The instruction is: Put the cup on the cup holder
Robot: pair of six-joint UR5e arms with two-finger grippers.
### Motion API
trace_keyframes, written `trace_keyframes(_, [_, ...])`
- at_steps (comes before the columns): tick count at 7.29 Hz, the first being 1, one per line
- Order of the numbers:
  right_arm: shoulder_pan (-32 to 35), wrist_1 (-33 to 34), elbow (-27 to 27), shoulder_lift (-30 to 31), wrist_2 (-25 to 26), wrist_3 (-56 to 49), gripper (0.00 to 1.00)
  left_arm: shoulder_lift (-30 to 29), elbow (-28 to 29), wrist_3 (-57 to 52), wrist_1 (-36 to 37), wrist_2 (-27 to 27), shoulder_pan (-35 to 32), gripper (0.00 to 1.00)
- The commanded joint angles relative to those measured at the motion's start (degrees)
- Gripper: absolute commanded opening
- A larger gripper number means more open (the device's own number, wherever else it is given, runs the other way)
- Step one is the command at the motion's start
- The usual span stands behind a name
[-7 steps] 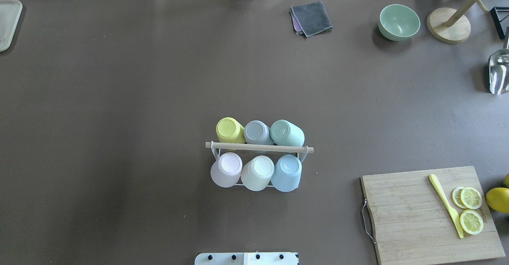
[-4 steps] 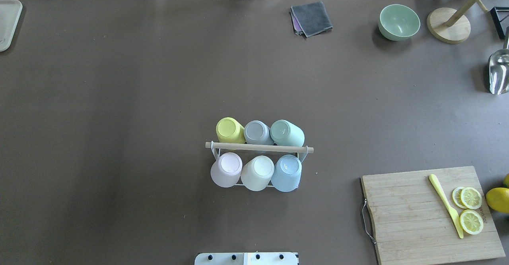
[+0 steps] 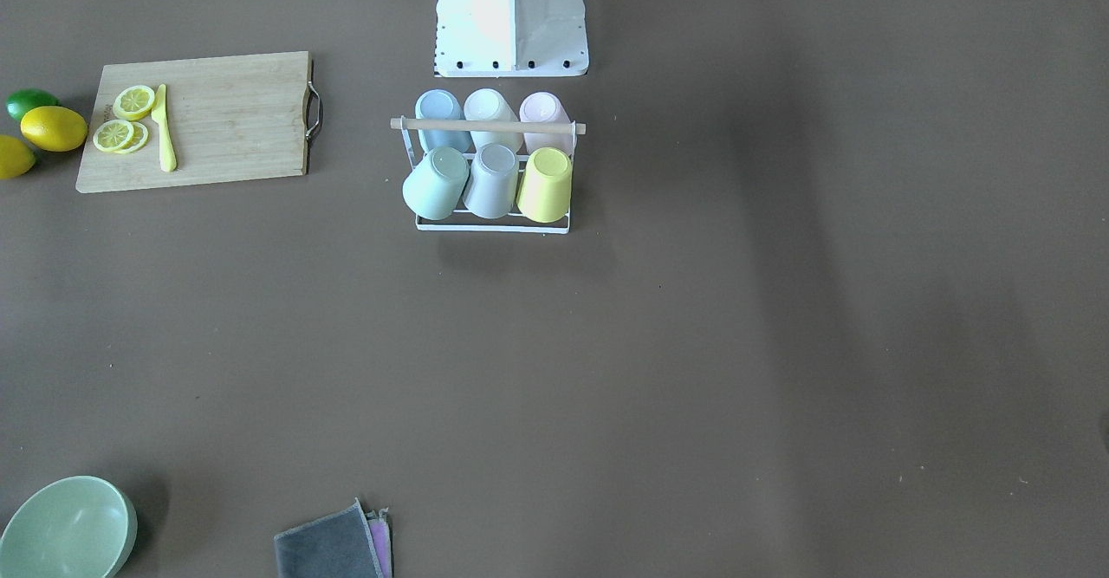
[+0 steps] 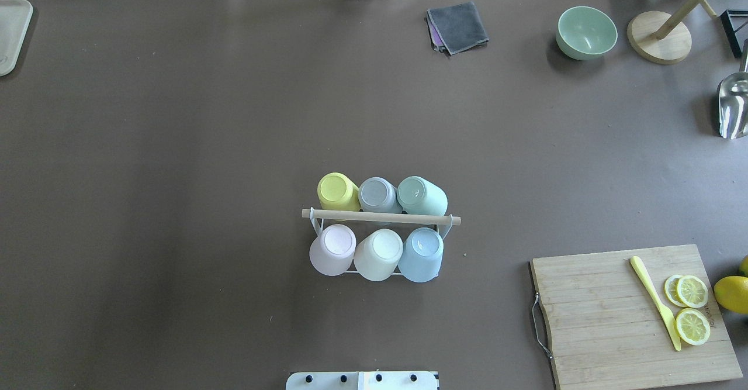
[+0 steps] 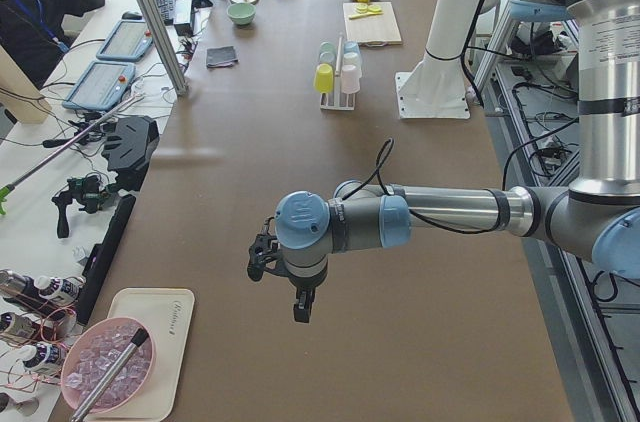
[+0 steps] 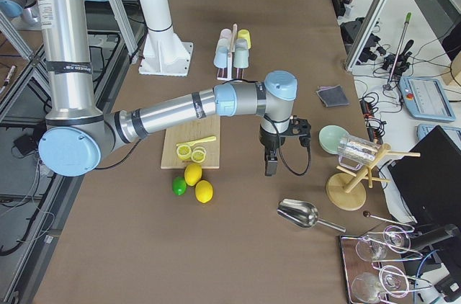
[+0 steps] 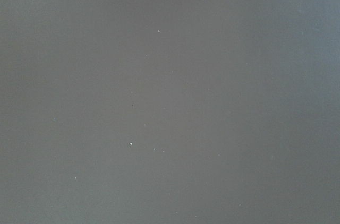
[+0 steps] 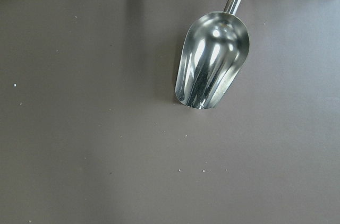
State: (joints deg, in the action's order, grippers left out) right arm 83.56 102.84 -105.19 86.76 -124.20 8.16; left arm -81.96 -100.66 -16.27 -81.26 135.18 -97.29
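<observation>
The cup holder (image 4: pixel 380 217), a white wire rack with a wooden rod across its top, stands at the table's middle near the robot base; it also shows in the front view (image 3: pixel 485 126). Several pastel cups sit upside down on its prongs, among them a yellow cup (image 4: pixel 338 191), a mint cup (image 4: pixel 422 196) and a blue cup (image 4: pixel 422 254). My left gripper (image 5: pixel 300 310) hangs over bare table far to the left. My right gripper (image 6: pixel 270 166) hangs beyond the cutting board, far to the right. Each shows only in a side view, so I cannot tell whether it is open or shut.
A wooden cutting board (image 4: pixel 631 320) with lemon slices (image 4: pixel 692 308) and a yellow knife (image 4: pixel 654 302) lies at the front right. A metal scoop (image 8: pixel 211 59) lies under the right wrist. A green bowl (image 4: pixel 586 32), a grey cloth (image 4: pixel 457 26) and a wooden stand (image 4: pixel 659 37) sit at the back.
</observation>
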Motion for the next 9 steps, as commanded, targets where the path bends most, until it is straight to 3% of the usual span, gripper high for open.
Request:
trace_keyframes(1, [0.0, -0.1, 0.0, -0.2, 0.0, 0.0, 1.00, 0.3, -1.3, 0.0, 0.4, 1.0, -0.1, 0.98])
trace_keyframes(9, [0.9, -0.2, -0.2, -0.2, 0.0, 0.0, 1.00, 0.5, -0.9, -0.1, -0.1, 1.0, 0.0, 0.98])
